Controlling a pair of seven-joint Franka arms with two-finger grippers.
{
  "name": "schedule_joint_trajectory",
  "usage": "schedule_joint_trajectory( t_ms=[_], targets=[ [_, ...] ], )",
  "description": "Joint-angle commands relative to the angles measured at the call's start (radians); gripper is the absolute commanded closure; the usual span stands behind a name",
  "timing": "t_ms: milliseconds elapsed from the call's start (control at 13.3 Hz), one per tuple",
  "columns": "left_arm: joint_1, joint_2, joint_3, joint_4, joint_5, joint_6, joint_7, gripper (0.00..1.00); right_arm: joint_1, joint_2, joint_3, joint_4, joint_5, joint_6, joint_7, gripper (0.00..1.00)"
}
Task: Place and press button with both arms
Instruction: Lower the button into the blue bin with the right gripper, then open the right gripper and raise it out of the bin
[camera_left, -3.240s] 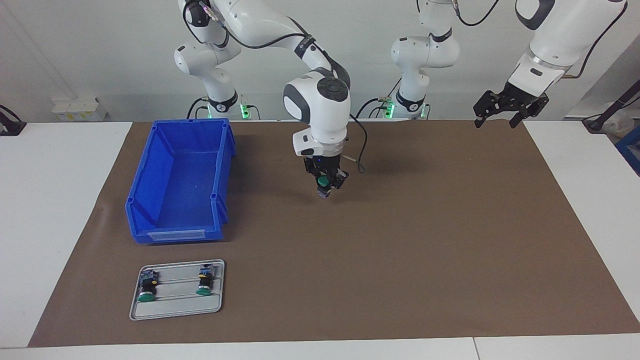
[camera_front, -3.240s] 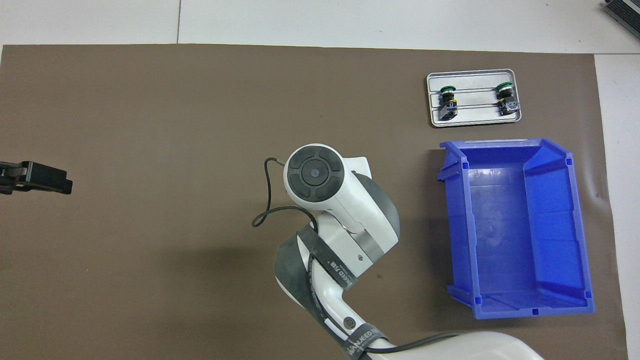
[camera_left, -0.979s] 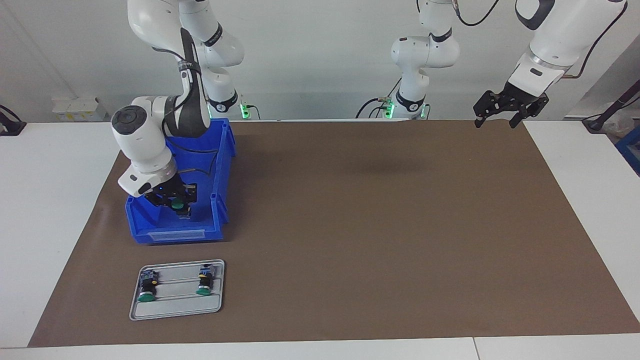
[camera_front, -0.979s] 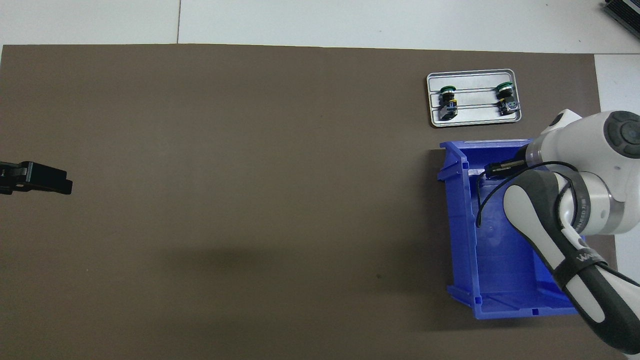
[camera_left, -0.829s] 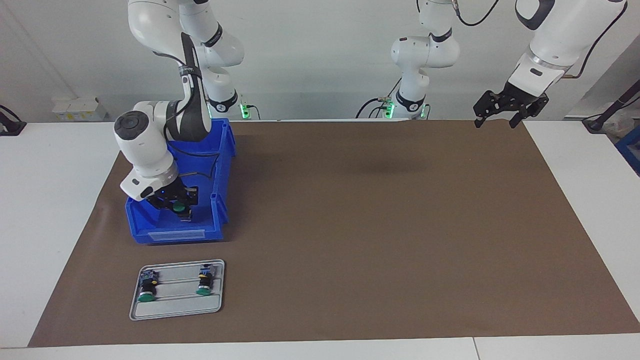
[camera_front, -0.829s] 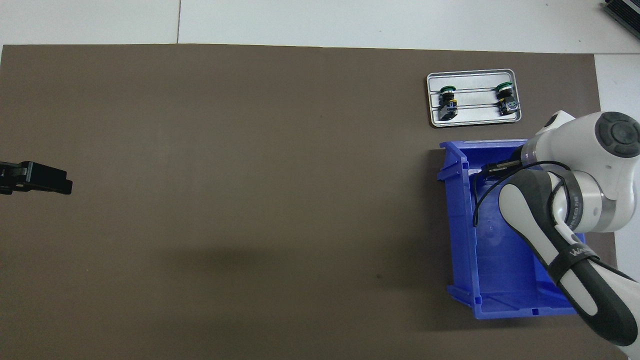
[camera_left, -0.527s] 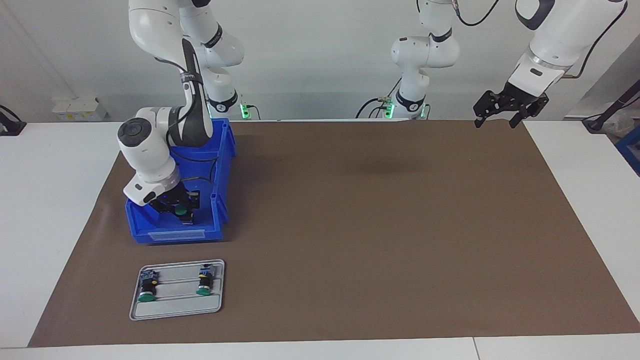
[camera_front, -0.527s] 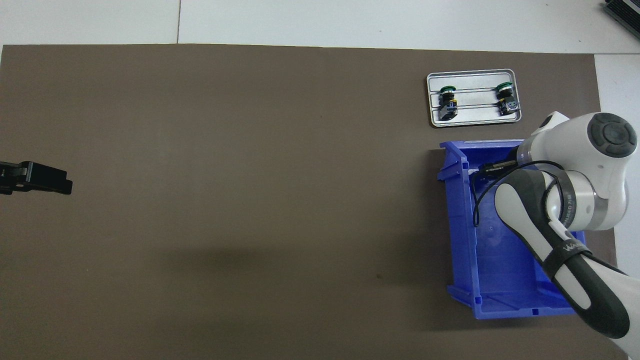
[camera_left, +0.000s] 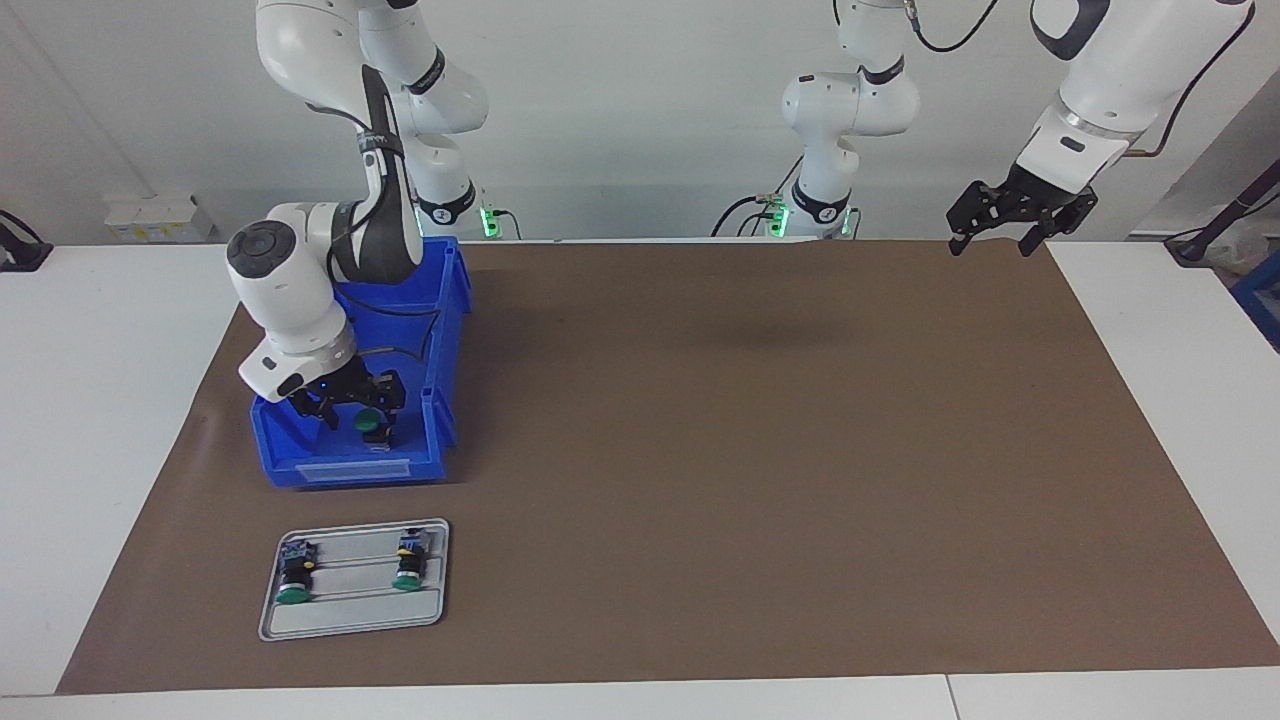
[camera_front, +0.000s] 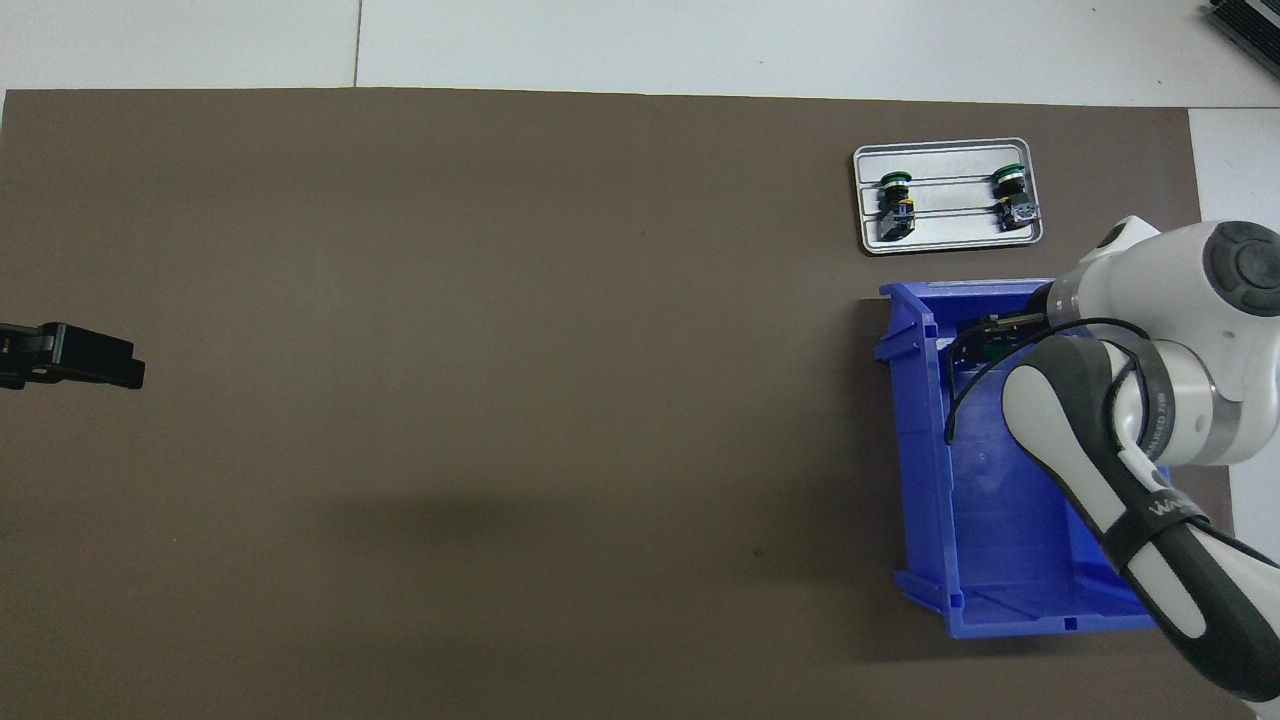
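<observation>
My right gripper (camera_left: 356, 408) is down inside the blue bin (camera_left: 446, 300), at the bin's end farther from the robots. Its fingers are spread open. A green-capped button (camera_left: 368, 423) sits just under and between them, low in the bin; I cannot tell whether a finger still touches it. In the overhead view the right arm covers most of the gripper (camera_front: 985, 335). My left gripper (camera_left: 993, 232) waits open in the air over the mat's edge on the left arm's side, and only its tip (camera_front: 100, 358) shows from overhead.
A grey tray (camera_left: 345, 623) lies on the brown mat, farther from the robots than the bin, with two more green buttons (camera_left: 292, 590) (camera_left: 407, 578) lying on it. The same tray (camera_front: 950, 232) shows in the overhead view, beside the bin (camera_front: 1000, 605).
The right arm carried the button from mid-table into the blue bin and lowered it. In the last half second its fingers spread apart. The left arm stayed still.
</observation>
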Motion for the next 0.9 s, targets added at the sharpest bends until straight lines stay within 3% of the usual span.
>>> schedule_joint_trajectory(
  t_ms=[0, 226, 829],
  targets=[
    [0.008, -0.013, -0.008, -0.012, 0.014, -0.008, -0.010, 0.00, -0.011, -0.102, 0.010, -0.011, 0.017, -0.081, 0.056, 0.05],
    [0.008, -0.013, -0.008, -0.012, 0.012, -0.008, -0.010, 0.00, -0.008, -0.181, 0.008, 0.038, 0.016, -0.169, 0.077, 0.04],
    [0.008, -0.013, -0.008, -0.012, 0.012, -0.008, -0.010, 0.00, 0.003, -0.163, 0.011, 0.438, 0.014, -0.542, 0.161, 0.03]
  ],
)
